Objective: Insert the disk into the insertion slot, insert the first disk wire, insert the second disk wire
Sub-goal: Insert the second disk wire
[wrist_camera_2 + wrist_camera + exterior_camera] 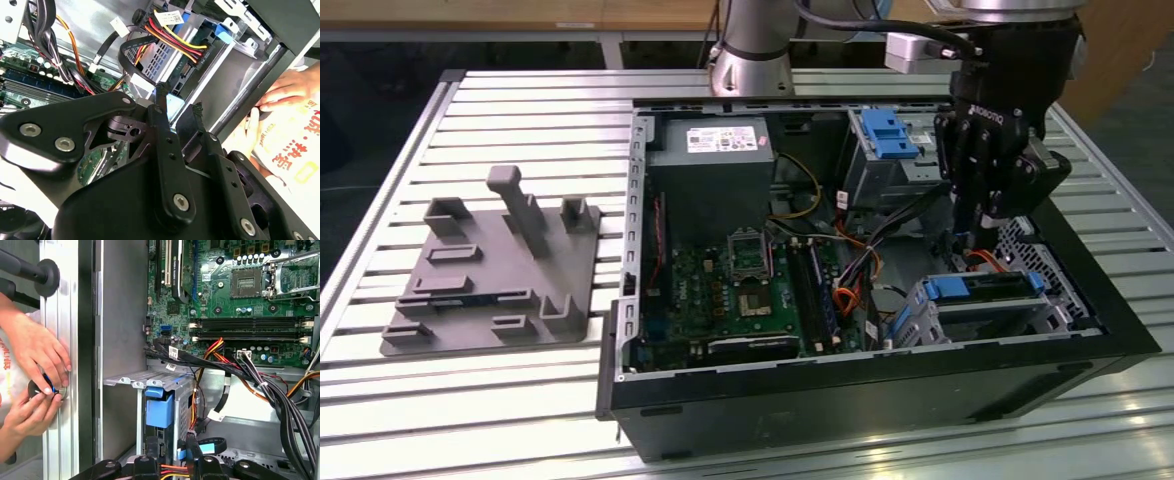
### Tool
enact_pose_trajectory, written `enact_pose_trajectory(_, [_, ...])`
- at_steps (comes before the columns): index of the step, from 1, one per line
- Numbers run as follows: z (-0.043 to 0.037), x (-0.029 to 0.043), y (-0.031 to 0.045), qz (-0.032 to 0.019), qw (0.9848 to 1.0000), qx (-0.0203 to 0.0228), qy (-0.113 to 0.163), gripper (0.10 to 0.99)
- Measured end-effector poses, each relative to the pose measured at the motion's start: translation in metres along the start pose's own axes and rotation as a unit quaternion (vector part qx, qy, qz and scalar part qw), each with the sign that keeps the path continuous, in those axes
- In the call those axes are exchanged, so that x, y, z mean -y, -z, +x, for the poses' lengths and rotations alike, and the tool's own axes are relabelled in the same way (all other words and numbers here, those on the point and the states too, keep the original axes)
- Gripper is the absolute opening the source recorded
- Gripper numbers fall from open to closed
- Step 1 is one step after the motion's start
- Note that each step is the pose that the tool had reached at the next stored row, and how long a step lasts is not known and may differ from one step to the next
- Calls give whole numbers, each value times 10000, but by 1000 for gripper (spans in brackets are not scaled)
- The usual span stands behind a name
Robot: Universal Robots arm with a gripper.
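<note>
The disk [983, 291], silver-grey in a bright blue carrier, lies inside the insertion slot [923, 318], a small silver cage at the near end of the open computer case on the exterior view's right. My gripper [977, 238] hangs just above and behind it, reaching down into the case. In the second wrist view my gripper [178, 100] has a pale blue piece showing at its tip. In the first wrist view my gripper [172, 460] sits beside a flat black cable [211, 445]. A bundle of red, yellow and black wires [175, 37] ends in a black connector nearby.
A taller grey cage with a blue latch [890, 135] stands at the case's far end. The green motherboard [747, 290] fills the case's middle. A person's hands [35, 375] hold a small dark object just outside the case wall. A grey fixture plate [494, 270] lies on the exterior view's left.
</note>
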State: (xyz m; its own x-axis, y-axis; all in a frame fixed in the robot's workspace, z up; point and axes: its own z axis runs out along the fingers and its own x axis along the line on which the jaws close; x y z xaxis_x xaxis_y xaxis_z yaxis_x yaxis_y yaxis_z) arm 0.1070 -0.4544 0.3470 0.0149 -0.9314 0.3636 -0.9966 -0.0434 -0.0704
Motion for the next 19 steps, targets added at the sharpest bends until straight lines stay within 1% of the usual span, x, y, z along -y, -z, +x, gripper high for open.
enact_pose_trajectory(3, [-4, 1, -11, 0, 10000, 1, -1, 361])
enact_pose_trajectory(6, [-12, 17, -18, -7, 10000, -2, -17, 361])
enact_pose_trajectory(7, [-18, 22, -17, -13, 10000, -12, -33, 361])
enact_pose_trajectory(9, [-29, 23, -17, -27, 10000, -48, -64, 361])
enact_pose_trajectory(11, [-44, 24, -17, -43, 9999, -70, -102, 361])
enact_pose_trajectory(14, [-70, 26, -17, -65, 9998, -91, -156, 361])
enact_pose_trajectory(16, [-91, 26, -17, -72, 9998, -104, -173, 345])
enact_pose_trajectory(17, [-99, 27, -19, -72, 9998, -108, -173, 275])
enact_pose_trajectory(19, [-113, 28, -24, -72, 9998, -113, -173, 275])
